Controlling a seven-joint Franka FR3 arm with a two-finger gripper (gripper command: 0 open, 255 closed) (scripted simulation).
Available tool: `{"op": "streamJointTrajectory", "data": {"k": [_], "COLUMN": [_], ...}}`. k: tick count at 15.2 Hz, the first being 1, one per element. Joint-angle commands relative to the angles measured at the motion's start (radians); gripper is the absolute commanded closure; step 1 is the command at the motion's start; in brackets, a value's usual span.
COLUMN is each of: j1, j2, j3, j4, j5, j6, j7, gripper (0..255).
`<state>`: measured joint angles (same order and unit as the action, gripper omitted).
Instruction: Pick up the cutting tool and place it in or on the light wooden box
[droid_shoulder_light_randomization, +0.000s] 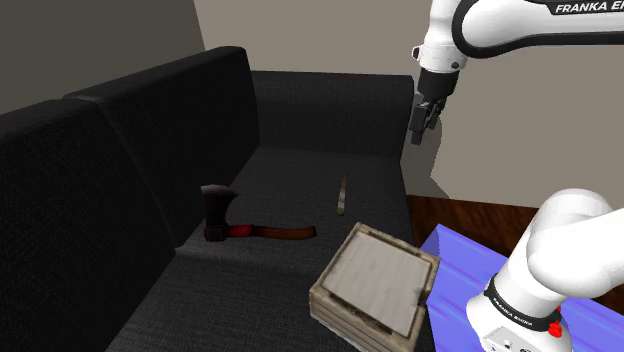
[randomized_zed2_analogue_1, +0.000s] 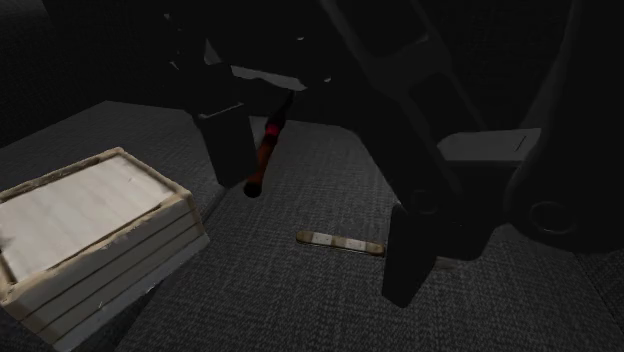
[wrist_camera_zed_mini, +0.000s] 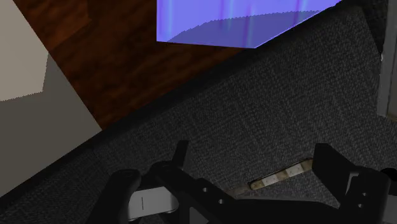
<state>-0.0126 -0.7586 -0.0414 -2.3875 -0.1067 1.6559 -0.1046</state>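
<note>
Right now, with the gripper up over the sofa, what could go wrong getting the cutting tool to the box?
1. Two blades lie on the sofa: an axe and a thin knife. The open gripper could go for the wrong one.
2. The knife lies flat on soft fabric, so a pinch may dig in and slip off.
3. The box sits near the sofa's front edge; a bump might shift it.

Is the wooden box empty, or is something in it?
Empty. The wooden box shows a bare pale inside, while the axe and the slim knife both lie on the dark sofa seat.
</note>
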Motion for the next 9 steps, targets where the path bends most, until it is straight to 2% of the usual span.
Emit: {"op": "streamJointTrajectory", "data": {"k": [1,9], "j1": [0.000,-0.061], "j2": [0.000,0.174], "j3": [0.000,0.126], "j4": [0.000,-0.081], "j5": [0.000,0.112], "j6": [0.000,0.254], "j7": [0.000,0.417], "gripper": [0,0]}}
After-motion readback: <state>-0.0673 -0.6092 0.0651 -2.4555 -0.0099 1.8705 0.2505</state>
